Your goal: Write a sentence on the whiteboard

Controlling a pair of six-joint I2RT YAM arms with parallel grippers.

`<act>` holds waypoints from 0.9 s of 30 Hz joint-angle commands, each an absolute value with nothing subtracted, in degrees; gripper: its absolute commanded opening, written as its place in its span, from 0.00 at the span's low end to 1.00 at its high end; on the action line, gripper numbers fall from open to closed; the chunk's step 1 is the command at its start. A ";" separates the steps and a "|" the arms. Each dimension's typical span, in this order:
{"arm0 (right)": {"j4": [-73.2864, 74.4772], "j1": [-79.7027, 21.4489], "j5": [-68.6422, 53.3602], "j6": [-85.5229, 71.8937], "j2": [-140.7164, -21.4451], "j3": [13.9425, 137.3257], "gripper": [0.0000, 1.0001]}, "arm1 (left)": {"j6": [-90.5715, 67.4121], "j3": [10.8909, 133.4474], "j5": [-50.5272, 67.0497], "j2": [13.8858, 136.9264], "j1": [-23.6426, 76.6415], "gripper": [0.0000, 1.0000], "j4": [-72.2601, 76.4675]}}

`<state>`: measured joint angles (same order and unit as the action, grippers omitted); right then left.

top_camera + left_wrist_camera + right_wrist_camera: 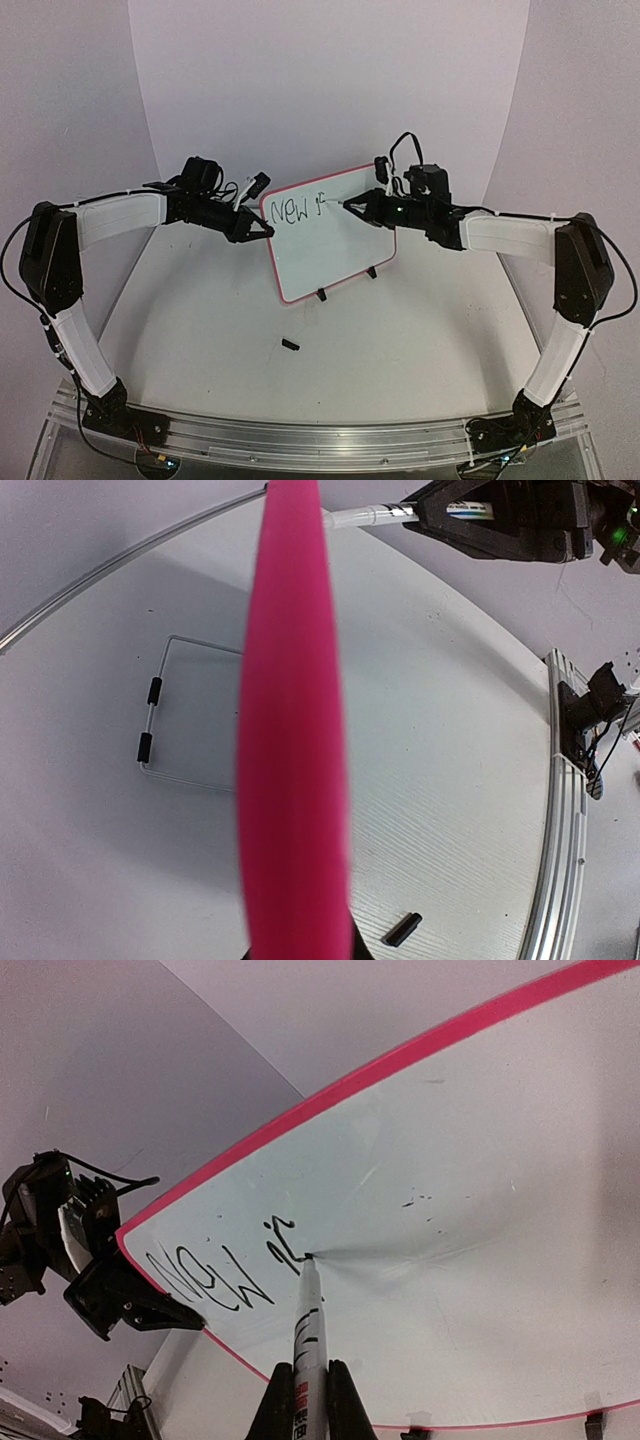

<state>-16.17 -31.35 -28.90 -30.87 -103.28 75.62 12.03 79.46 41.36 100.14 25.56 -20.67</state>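
Top external view puts the sentence (295, 210) in the upper left part of the whiteboard (335, 255). There is 1 row so far, "NEW" and then a stroke or 2 of the next word, so by my reading the writing is barely begun. The whiteboard stands mid-table on 2 black feet (322, 293), leaning back a little. Its written face is toward the arm bases, and its long axis runs left to right with the right end somewhat farther away. That pose offers the face openly to the pen.

A marker (308, 1320) meets it, tip touching the surface at the end of the last stroke. Its long axis runs from the right gripper (305, 1405) up to the board, tip leading; in the overhead view it points leftward. The fingers (340, 1405) of that gripper are pinched onto the barrel low down, likely to keep the tip stiff.

The left gripper (262, 228) is clamped on the board's left frame edge, seemingly to brace it against the pen's push. Nearer the arms, a small black piece (290, 345), perhaps the cap, lies on the table (200, 330), well apart from the board.
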 commanded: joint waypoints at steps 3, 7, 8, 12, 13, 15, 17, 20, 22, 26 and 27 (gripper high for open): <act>-17.49 -30.89 -27.16 -29.97 -100.40 78.78 0.00 | 13.62 79.89 40.72 100.64 27.01 0.00 -26.60; -17.49 -30.86 -27.44 -30.00 -100.63 79.38 0.00 | 13.62 79.89 40.73 100.64 27.07 0.00 -26.50; -17.49 -30.88 -27.50 -30.03 -100.72 79.47 0.00 | 13.60 79.89 40.70 100.64 27.07 0.00 -26.52; -17.57 -30.89 -27.76 -30.12 -100.98 79.76 0.00 | 13.61 79.89 40.72 100.70 27.07 0.00 -26.57; -17.58 -30.88 -27.77 -30.14 -100.96 79.78 0.00 | 13.61 79.89 40.70 100.67 27.07 0.00 -26.58; -17.64 -30.89 -27.70 -30.07 -100.81 79.73 0.00 | 13.58 79.91 40.69 100.64 27.07 0.00 -26.60; -17.67 -30.89 -27.83 -30.07 -100.73 79.78 0.00 | 13.57 79.91 40.77 100.63 27.07 0.00 -26.56; -17.73 -30.85 -28.32 -30.27 -100.44 79.58 0.00 | 13.55 79.89 40.78 100.68 27.07 0.00 -26.55; -17.94 -30.88 -28.83 -30.53 -99.76 78.83 0.00 | 13.59 79.89 40.74 100.66 27.15 0.00 -26.55; -18.63 -30.85 -28.23 -30.83 -96.93 75.81 0.00 | 13.65 79.89 40.65 100.77 27.16 0.00 -26.60; -18.63 -30.86 -27.80 -30.83 -96.13 75.02 0.00 | 13.63 79.90 40.68 100.79 27.16 0.00 -26.61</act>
